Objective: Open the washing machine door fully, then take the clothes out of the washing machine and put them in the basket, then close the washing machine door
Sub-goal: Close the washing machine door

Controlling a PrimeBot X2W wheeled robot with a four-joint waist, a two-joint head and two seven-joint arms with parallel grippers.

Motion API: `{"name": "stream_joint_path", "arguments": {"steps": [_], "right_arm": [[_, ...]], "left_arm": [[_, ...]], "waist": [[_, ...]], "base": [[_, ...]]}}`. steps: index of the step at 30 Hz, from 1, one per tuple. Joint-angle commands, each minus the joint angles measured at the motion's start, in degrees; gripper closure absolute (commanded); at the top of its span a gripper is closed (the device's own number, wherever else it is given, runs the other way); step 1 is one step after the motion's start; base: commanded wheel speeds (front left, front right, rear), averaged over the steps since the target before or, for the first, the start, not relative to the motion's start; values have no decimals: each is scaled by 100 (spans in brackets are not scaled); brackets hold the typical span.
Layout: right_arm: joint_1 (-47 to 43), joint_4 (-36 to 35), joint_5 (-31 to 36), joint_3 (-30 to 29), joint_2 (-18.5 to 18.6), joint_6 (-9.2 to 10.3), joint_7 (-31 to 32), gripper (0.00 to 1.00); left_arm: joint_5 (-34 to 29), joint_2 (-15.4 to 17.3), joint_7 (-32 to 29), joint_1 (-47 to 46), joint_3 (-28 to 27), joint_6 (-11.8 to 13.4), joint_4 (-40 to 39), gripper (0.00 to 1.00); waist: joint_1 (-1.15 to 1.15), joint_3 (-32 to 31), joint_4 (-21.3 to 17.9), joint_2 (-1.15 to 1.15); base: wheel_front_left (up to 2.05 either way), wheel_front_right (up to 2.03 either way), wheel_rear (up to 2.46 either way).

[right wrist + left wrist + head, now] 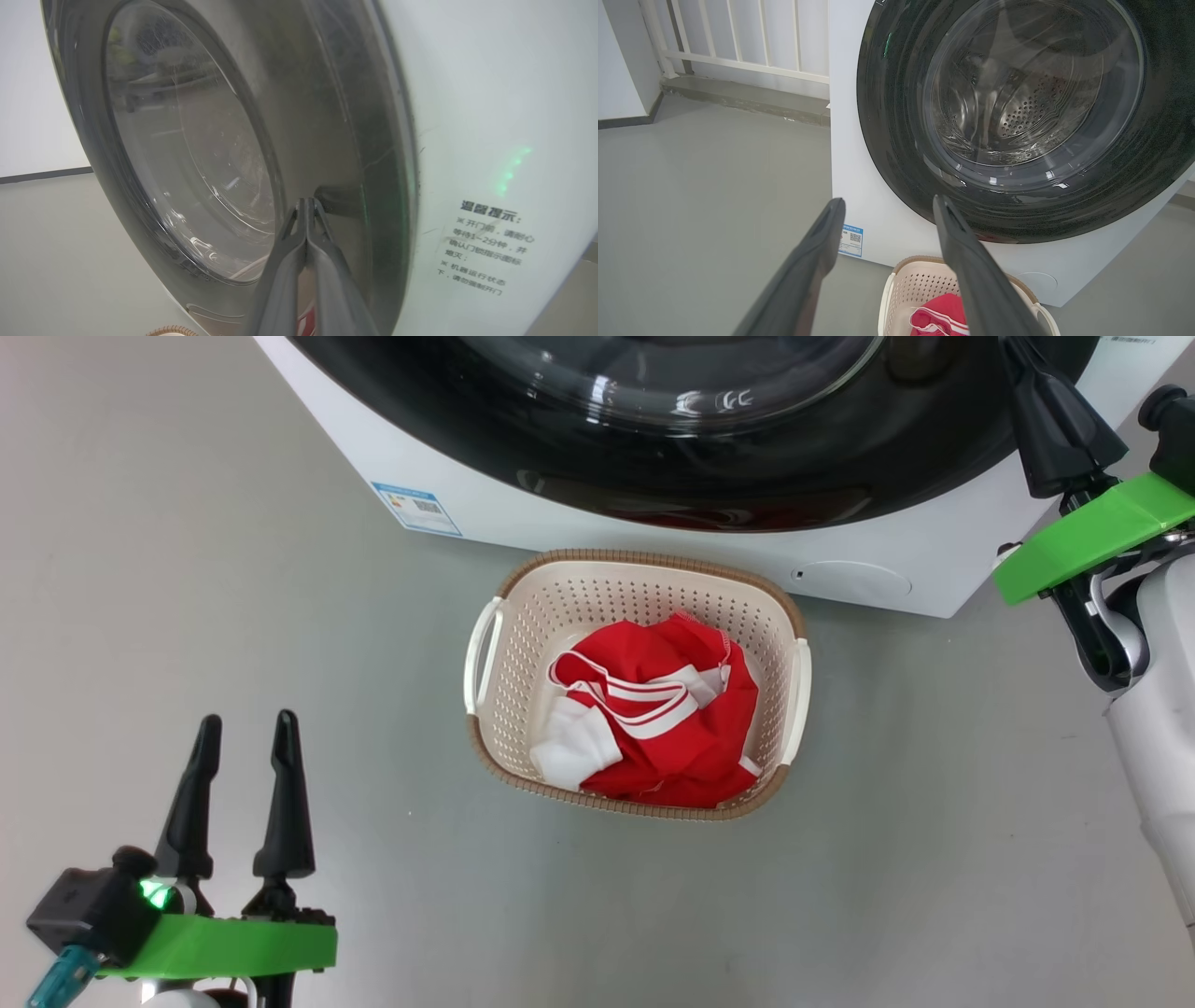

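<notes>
Clothes lie bundled in the basket, mid-frame in the head view, on the floor just below the washing machine. The red fabric with white stripes is slumped and creased, so it is probably light and limp, and easy to pinch at any fold.

The thing left to handle looks to be the door, across the top of that view. It is a rigid hinged disc with a glossy black rim that fingers would likely slide on, and a bulging glass window best left untouched. In the left wrist view it appears flush against the white front, though whether the latch has caught cannot be told.

The right fingers are pressed together and empty, their tips at the rim beside a dark recess at centre frame of the right wrist view. That recess, probably opposite the hinge, seems the place to hook or push. A square push should seat the door; a glancing one may skid.

The left fingers stand spread wide and empty at the lower left of the head view, well apart from the basket.
</notes>
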State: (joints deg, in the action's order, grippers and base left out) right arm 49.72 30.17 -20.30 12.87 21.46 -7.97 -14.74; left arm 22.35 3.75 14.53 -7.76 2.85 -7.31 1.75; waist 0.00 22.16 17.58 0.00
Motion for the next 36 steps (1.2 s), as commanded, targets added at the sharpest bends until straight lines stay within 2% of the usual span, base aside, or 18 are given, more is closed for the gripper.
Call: {"name": "stream_joint_path", "arguments": {"steps": [1,19,21,22,24,25,26,36], "right_arm": [[163,-2,35,-111,46,48,-26,100],[-67,179,-46,-3,-101,48,-26,100],[-138,131,-99,-11,-130,48,-26,81],[-176,95,-116,-21,-148,48,-26,65],[-263,15,-132,-28,-183,48,-26,45],[-309,-29,-135,-23,-198,48,-26,20],[-357,-70,-138,-18,-215,48,-26,0],[-912,-441,-240,27,-356,48,-26,0]], "left_arm": [[1,138,47,-106,-186,-17,-88,0],[-9,177,47,-42,-171,-17,-27,0],[-14,186,47,-23,-174,-17,-14,0],[-17,192,47,-17,-172,-17,-7,0],[-22,208,47,0,-167,-17,7,0],[-24,216,47,10,-168,-17,14,0],[-25,224,47,18,-169,-17,20,0],[-24,297,47,83,-124,-18,87,0]], "waist": [[0,-51,-7,0],[0,-325,-105,0],[0,-375,-133,0],[0,-406,-151,0],[0,-472,-188,0],[0,-501,-209,0],[0,-530,-232,0],[0,-863,-507,0]], "base": [[0,0,0],[0,0,0],[0,0,0],[0,0,0],[0,0,0],[0,0,0],[0,0,0],[0,0,0]]}}
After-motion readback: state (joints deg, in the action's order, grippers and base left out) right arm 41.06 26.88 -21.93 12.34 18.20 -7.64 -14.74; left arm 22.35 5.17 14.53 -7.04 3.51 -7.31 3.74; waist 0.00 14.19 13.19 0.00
